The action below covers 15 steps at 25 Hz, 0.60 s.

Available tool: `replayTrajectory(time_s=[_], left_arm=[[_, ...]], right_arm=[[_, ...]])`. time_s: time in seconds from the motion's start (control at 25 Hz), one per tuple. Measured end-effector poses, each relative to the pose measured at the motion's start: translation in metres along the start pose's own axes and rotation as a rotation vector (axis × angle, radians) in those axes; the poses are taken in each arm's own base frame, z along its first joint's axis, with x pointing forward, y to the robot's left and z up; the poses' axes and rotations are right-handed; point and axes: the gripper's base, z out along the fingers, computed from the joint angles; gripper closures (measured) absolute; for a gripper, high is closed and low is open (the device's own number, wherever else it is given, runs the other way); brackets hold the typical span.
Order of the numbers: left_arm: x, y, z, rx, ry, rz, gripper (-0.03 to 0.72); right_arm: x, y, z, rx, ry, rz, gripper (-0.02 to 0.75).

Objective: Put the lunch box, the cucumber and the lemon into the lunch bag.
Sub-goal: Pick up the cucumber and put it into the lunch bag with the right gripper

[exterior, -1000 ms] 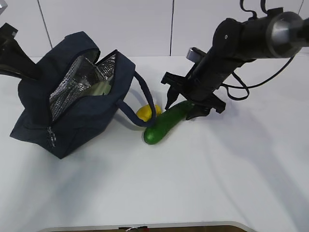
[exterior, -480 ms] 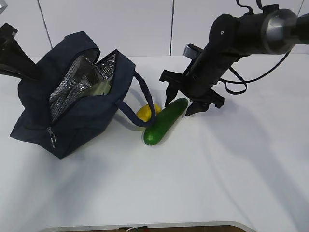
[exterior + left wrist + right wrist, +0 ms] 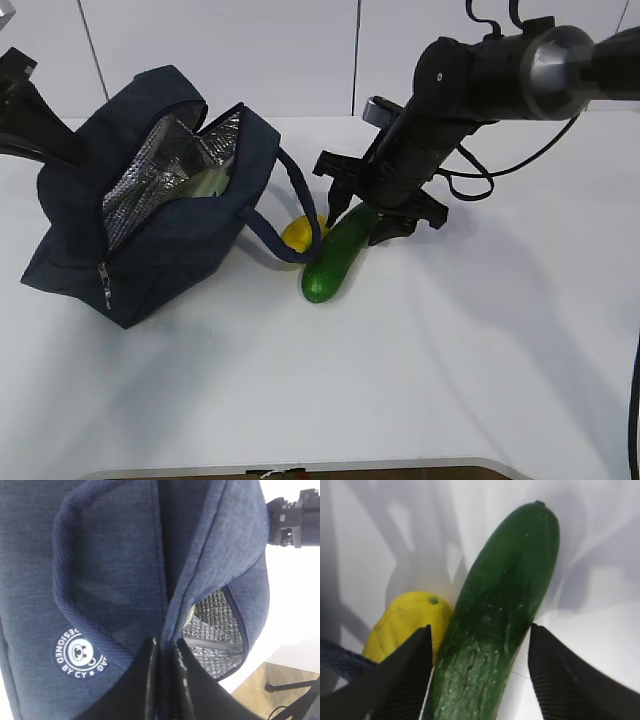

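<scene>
White table (image 3: 480, 350) before white panelled wall (image 3: 220, 50).

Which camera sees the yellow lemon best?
The right wrist view: the lemon is big and close beside the cucumber. The exterior view shows most of it, partly behind the bag's handle. The left wrist view doesn't show it.

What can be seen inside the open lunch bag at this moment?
Inside the lunch bag there is silver quilted lining and a pale green edge, likely the lunch box. The bag's walls hide the rest of the interior.
</scene>
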Motion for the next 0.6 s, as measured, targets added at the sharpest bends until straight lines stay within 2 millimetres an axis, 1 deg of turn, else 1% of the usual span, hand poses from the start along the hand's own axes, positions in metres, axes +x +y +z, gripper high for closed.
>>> replayTrajectory(time_s=[0.32,0.4,0.6], left_arm=[[0.0,0.0,0.0,0.0,0.0,0.0,0.68],[0.0,0.0,0.0,0.0,0.0,0.0,0.68],[0.0,0.0,0.0,0.0,0.0,0.0,0.68]], right_arm=[[0.0024,-0.0019,0.0091,0.012,0.016,0.003,0.259],[0.0029,-0.0013,0.0093,0.012,0.017,0.002,0.285],[0.0031,-0.0014,0.0093,0.013,0.018,0.002,0.391]])
